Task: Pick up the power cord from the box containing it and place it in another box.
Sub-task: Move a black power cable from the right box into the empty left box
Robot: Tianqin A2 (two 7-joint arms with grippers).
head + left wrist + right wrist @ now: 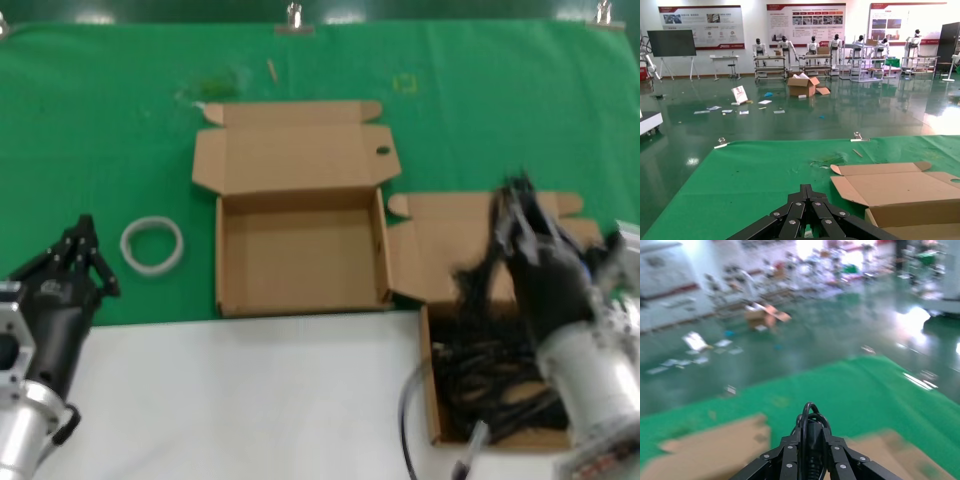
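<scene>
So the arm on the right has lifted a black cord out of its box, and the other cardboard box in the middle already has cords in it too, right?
Not quite. The right gripper does hold a black power cord above the box of cords, but the middle box holds nothing yet; the head view shows its bare cardboard floor. The left gripper waits off to the side.

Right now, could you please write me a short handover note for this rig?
Right gripper: shut on the power cord, lifted above the box containing it.
Left gripper: idle at the table's left edge, fingers together.
Another box: open, nothing inside.
Other black cables lie in the source box.
Done: cord picked up. Left: carry it to the empty box and release.
</scene>
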